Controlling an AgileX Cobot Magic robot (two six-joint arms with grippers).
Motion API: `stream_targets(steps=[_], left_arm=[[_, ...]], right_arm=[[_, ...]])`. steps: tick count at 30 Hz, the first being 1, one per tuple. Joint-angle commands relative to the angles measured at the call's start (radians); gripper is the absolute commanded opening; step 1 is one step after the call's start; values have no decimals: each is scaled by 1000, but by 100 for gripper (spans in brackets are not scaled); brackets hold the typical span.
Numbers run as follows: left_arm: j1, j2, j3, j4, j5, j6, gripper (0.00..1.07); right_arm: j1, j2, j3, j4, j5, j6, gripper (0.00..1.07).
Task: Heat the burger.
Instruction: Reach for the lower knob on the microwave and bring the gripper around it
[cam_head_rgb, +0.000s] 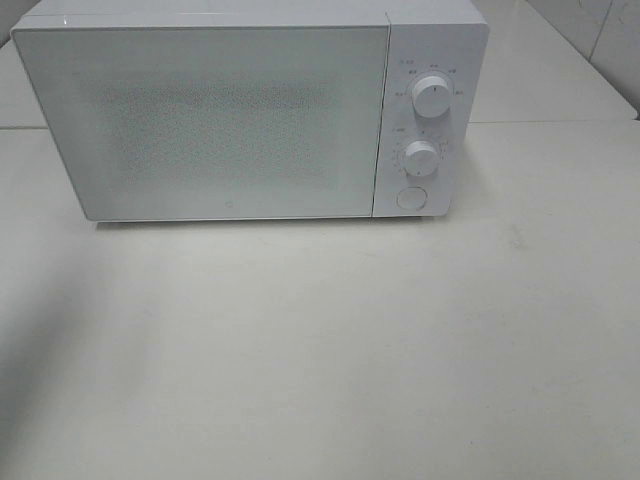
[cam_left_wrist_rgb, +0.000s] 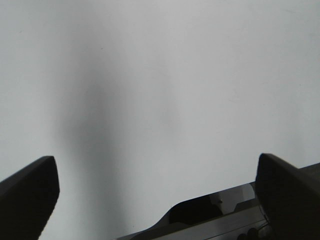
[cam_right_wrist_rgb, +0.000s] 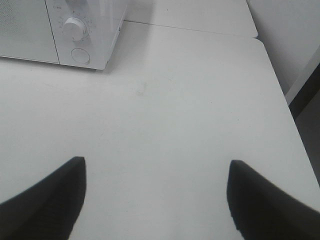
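Note:
The burger is out of view in every frame. A white microwave (cam_head_rgb: 230, 110) stands at the back of the white table (cam_head_rgb: 320, 340) with its door shut; its two round knobs (cam_head_rgb: 432, 97) and a round button (cam_head_rgb: 411, 198) are on its right panel. Neither arm shows in the exterior high view. In the left wrist view my left gripper (cam_left_wrist_rgb: 157, 192) is open over bare table, with nothing between its dark fingers (cam_left_wrist_rgb: 27, 192). In the right wrist view my right gripper (cam_right_wrist_rgb: 157, 192) is open too, empty, facing the microwave's lower knob (cam_right_wrist_rgb: 74, 28) from a distance.
The table's right edge (cam_right_wrist_rgb: 280, 95) and a dark gap beyond it show in the right wrist view. A seam in the tabletop (cam_head_rgb: 550, 122) runs behind the microwave's right side. A soft shadow lies on the table's left part (cam_head_rgb: 60, 330).

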Motion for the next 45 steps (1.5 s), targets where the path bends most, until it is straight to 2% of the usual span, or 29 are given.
stream_targets(steps=[1, 5, 11, 24, 30, 31, 45], left_arm=[[45, -55, 49, -4, -3, -12, 100], [65, -169, 160, 15, -30, -12, 100], [65, -302, 261, 80, -30, -30, 100], [65, -563, 416, 83, -32, -30, 100], [64, -692, 464, 117, -27, -26, 100], [64, -737, 499, 122, -35, -25, 100], [64, -1031, 496, 129, -44, -31, 100]], right_arm=[[-3, -26, 0, 0, -1, -4, 75], [-3, -26, 0, 0, -1, -4, 75], [-3, -26, 0, 0, -1, -4, 75], [-3, -26, 0, 0, -1, -4, 75], [-3, -26, 0, 0, -1, -4, 75], [-3, -26, 0, 0, -1, -4, 75], [-3, -26, 0, 0, -1, -4, 75]])
